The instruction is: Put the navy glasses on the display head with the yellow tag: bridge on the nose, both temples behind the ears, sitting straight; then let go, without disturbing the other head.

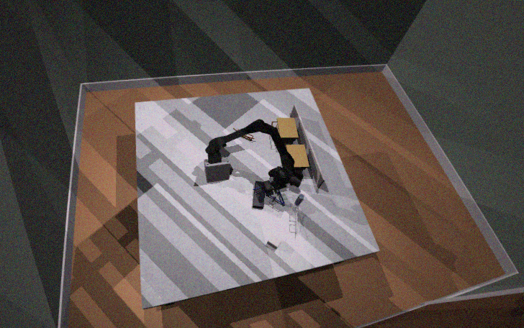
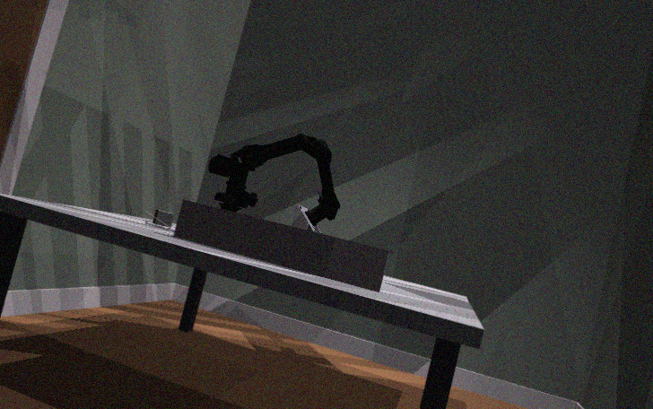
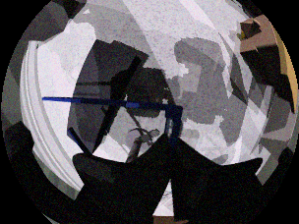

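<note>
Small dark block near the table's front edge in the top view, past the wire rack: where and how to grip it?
I'd take the small dark block mid-length, coming straight down, fingers on its two long sides. From above it looks clearly longer than wide, and nothing stands against those sides. Height unclear.
</note>
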Available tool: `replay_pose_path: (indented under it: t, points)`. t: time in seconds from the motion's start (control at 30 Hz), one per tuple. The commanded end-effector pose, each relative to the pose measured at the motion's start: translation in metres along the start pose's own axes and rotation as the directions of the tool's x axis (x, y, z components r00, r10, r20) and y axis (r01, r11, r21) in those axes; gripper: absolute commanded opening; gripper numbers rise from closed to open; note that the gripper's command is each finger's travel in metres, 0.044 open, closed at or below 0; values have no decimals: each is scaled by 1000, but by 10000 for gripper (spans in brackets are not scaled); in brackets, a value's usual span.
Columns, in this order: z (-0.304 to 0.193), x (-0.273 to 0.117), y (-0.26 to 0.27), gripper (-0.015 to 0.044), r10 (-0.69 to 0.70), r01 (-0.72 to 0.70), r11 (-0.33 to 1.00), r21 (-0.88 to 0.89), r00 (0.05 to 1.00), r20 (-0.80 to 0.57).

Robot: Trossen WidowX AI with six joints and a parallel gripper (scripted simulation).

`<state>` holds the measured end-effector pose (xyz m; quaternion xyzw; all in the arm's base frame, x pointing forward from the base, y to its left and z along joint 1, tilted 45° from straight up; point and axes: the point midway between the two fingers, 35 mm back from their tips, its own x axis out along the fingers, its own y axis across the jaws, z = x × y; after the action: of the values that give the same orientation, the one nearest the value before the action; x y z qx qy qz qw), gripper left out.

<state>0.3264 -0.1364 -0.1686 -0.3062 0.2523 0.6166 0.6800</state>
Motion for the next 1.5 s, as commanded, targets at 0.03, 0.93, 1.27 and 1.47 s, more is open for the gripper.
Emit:
replay_pose_path:
  t: [0.03, 0.93, 1.27, 1.47]
  points:
    - [4, 0, -5, 0, -4, 4, 1000, 4, 1000, 1]
    - [21, 0, -24, 0, -4, 4, 1000, 4, 1000, 2]
    - [31, 0, -29, 0, -5, 4, 1000, 4, 1000, 3]
    - [36, 0, -32, 0, -5, 5, 1000, 4, 1000, 3]
